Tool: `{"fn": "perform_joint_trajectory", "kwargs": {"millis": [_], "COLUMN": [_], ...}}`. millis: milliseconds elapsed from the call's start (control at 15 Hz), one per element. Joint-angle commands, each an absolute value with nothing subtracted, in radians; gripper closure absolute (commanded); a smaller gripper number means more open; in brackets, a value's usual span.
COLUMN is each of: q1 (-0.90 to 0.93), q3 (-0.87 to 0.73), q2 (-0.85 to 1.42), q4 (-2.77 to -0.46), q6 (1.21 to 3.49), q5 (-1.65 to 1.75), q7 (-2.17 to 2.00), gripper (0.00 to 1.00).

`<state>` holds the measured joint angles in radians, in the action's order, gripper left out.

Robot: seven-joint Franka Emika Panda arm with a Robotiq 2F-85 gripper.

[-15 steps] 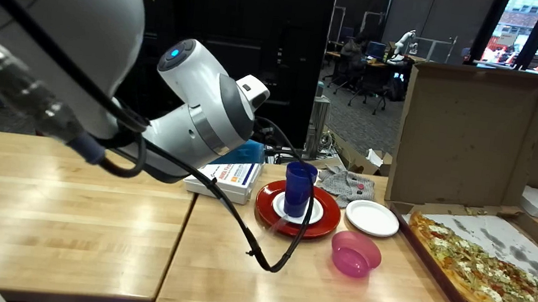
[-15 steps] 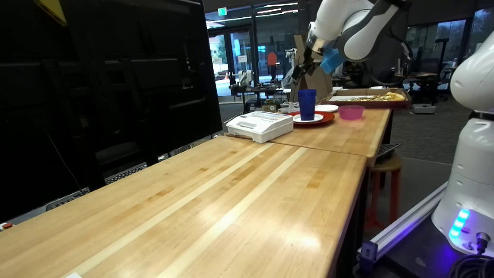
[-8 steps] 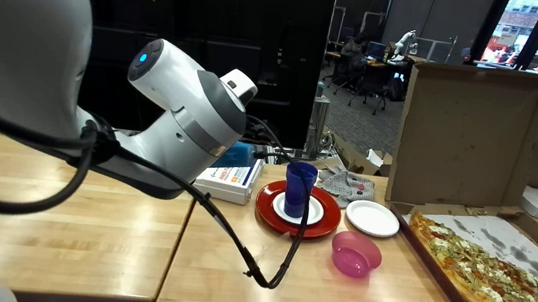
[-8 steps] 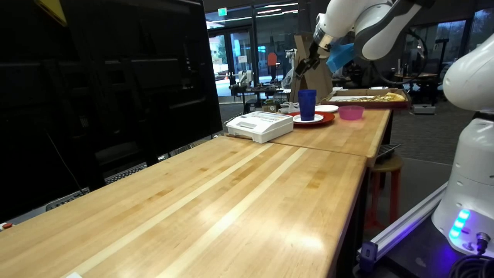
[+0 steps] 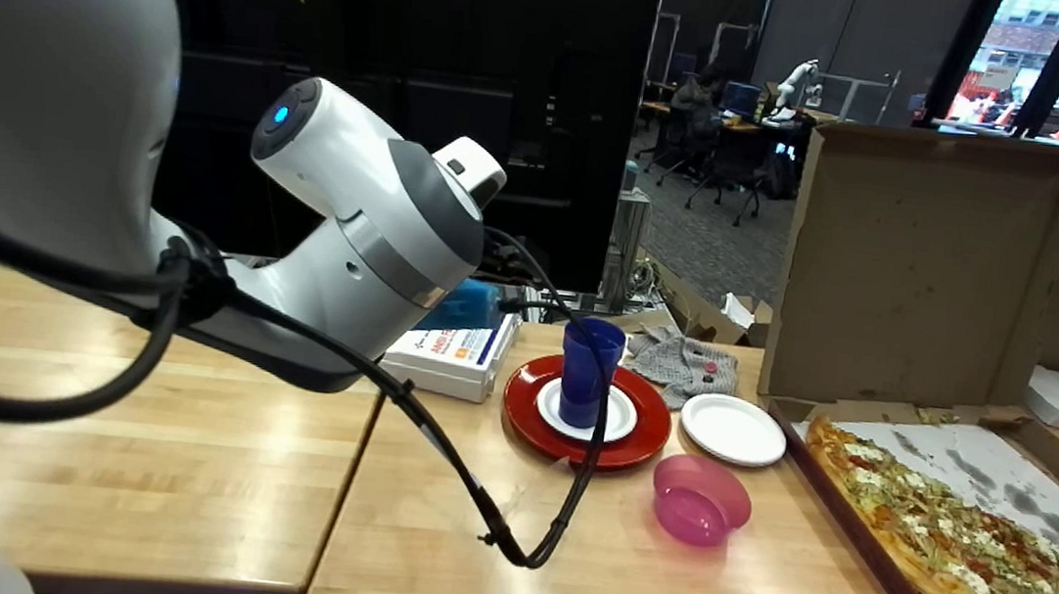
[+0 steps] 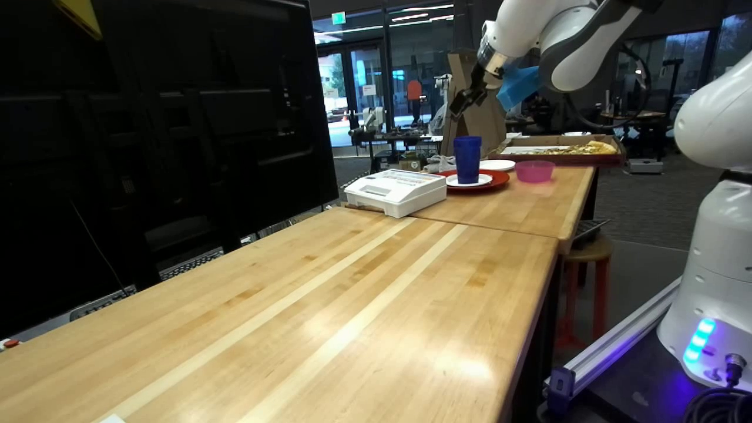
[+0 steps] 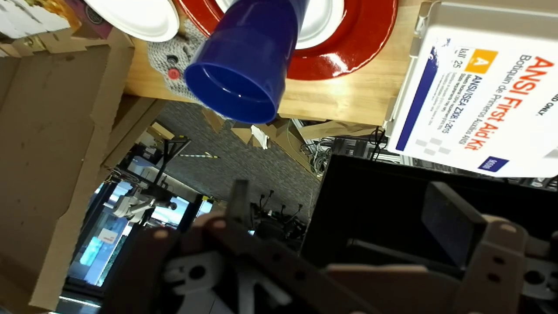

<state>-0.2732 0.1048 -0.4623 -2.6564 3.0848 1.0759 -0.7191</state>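
I'm holding my gripper [image 7: 344, 211] with its fingers [image 7: 451, 223] wide apart, gripping nothing. Below them, not touching, the blue tumbler [image 7: 250, 52] is standing upright on a white plate [image 7: 322, 26], itself resting on a red plate [image 7: 366, 39], seemingly stacked as a place setting. Below, to one side, an ANSI First Aid Kit [image 7: 492, 91] is lying label-up; farther out, the pizza box [image 5: 926, 270] is gaping, presumably for serving.

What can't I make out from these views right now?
Gripper: mostly hidden behind the arm's wrist in an exterior view.
First aid kit: cut off by the right edge of the wrist view.
Red plate: cut off by the wrist view's top edge, partly covered by the blue cup.
Pizza: cut off by the right edge in an exterior view.
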Motion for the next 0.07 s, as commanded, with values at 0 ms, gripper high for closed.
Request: {"fn": "perform_joint_trajectory", "kwargs": {"millis": [0], "q1": [-0.273], "q3": [0.105], "q2": [-0.462], "q4": [-2.656], "q6": [3.085], "q5": [1.076], "q7": [-0.719], "gripper": [0.00]}}
